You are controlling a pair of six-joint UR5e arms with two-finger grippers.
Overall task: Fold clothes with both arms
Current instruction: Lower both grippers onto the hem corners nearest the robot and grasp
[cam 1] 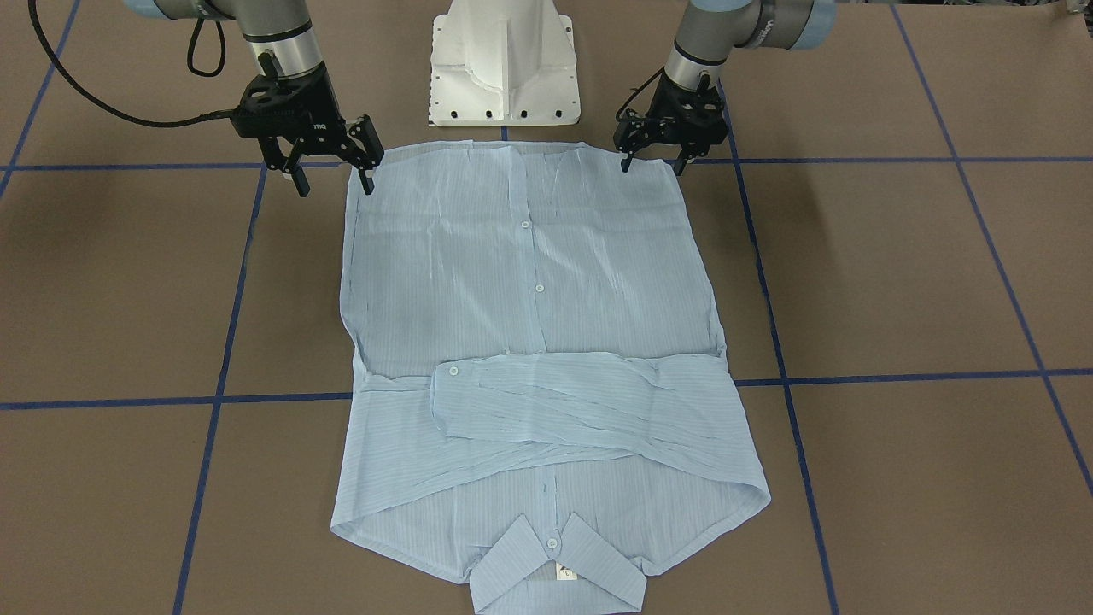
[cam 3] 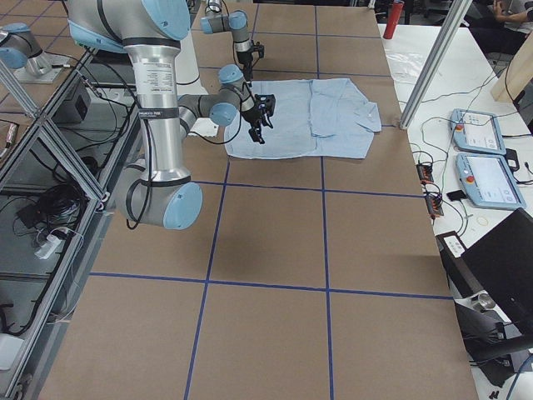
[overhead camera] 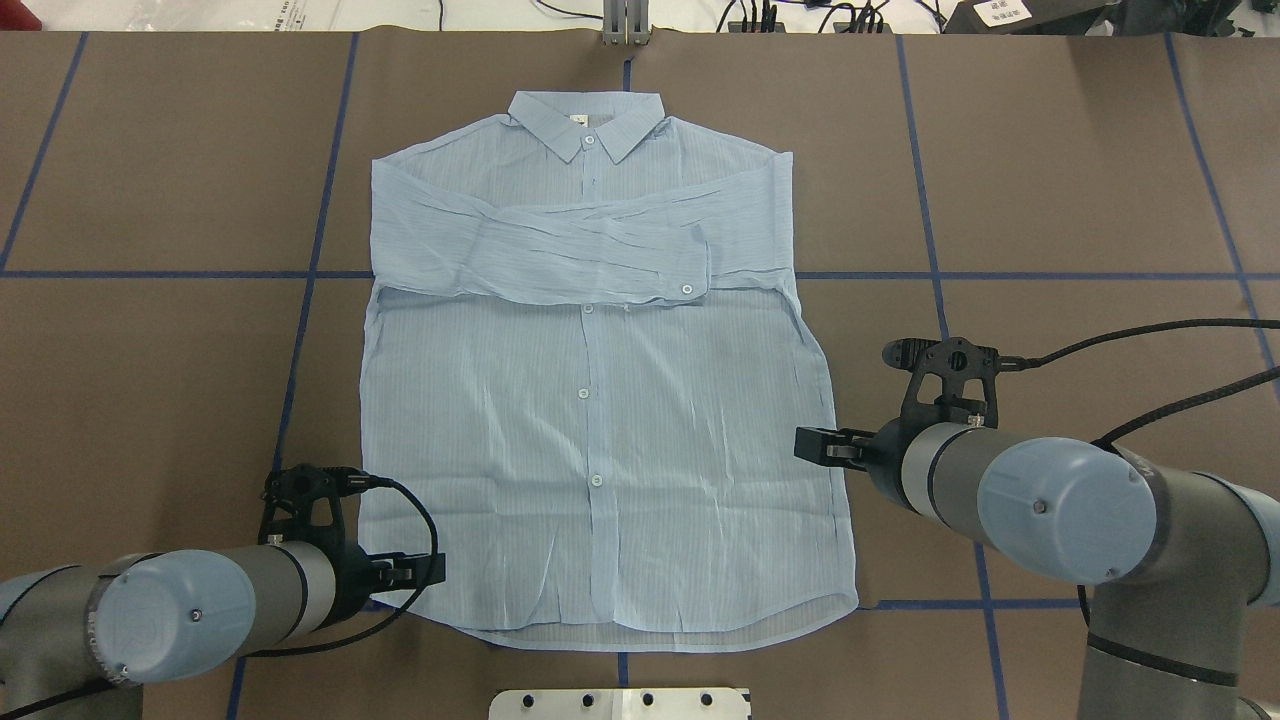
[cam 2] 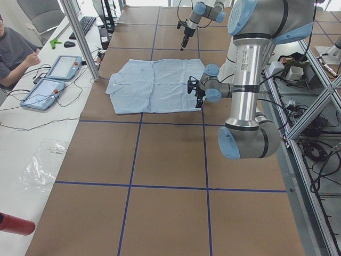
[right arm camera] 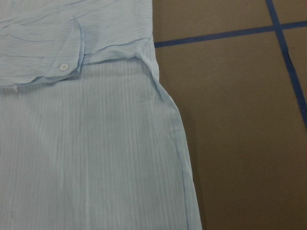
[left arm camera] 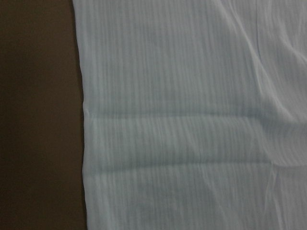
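Soft, even light from above fills the four exterior views; the brown table (cam 1: 897, 273) carries only faint, blurred shadows. The left wrist view is dim and out of focus, the table nearly black beside the shirt (left arm camera: 192, 120). The right wrist view is brighter and sharp, a thin shadow edging the shirt.

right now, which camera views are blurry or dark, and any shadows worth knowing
Left wrist view: dim and soft, the thin pale-blue striped shirt looks greyish, the brown table nearly black. Right wrist view: brighter, sharp enough to show a small white cuff button. Front-facing view: even light, only faint soft shadows on the table.
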